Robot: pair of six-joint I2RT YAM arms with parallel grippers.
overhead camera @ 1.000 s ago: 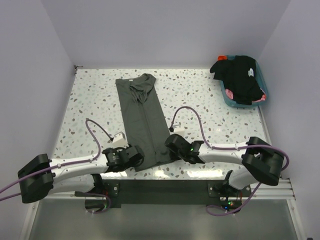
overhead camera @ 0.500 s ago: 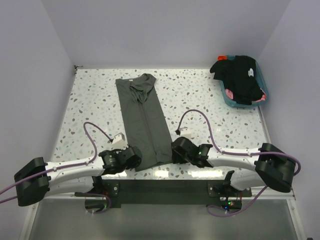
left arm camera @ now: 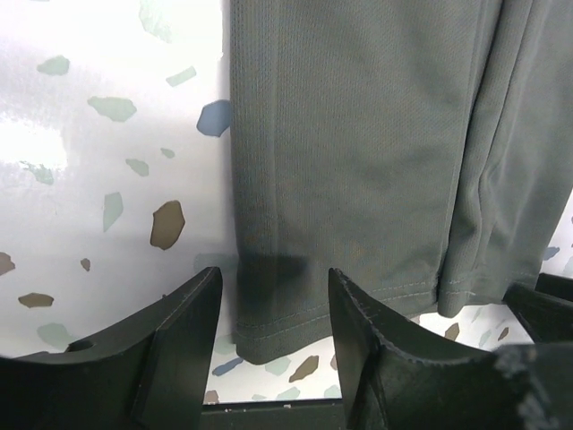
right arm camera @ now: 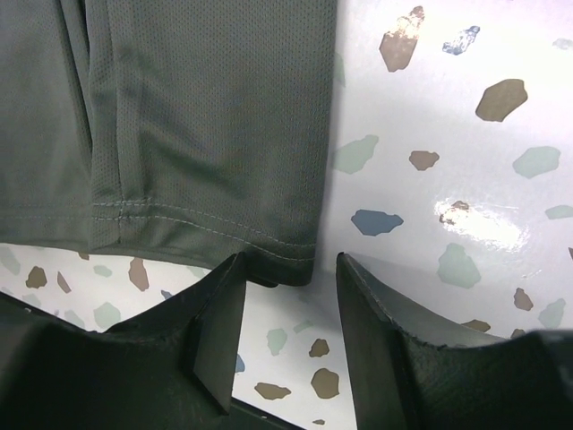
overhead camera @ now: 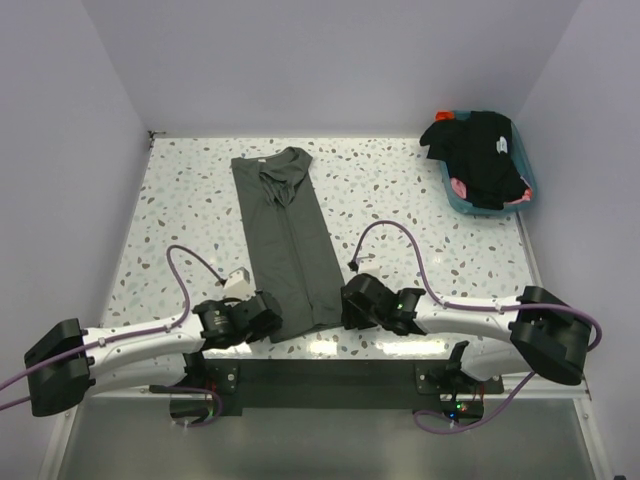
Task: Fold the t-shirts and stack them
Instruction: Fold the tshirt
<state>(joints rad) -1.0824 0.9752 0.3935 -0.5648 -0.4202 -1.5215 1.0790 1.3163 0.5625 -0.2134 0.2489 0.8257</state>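
A dark olive-grey t-shirt [overhead camera: 290, 240], folded into a long strip, lies mid-worktop [overhead camera: 400, 200], hem at 6 o'clock. The left gripper [left arm camera: 273, 282] and right gripper [right arm camera: 288, 264] straddle the hem corners, jaws parted, empty. Likely next: pinch both corners and fold toward 12 o'clock.

A white table [overhead camera: 420, 200] flecked with grey, brown and blue chips sits between plain pale lilac walls [overhead camera: 330, 60]. Bright light glares off its near edge.

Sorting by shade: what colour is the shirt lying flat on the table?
The shirt is plain dark olive-grey; left wrist view.
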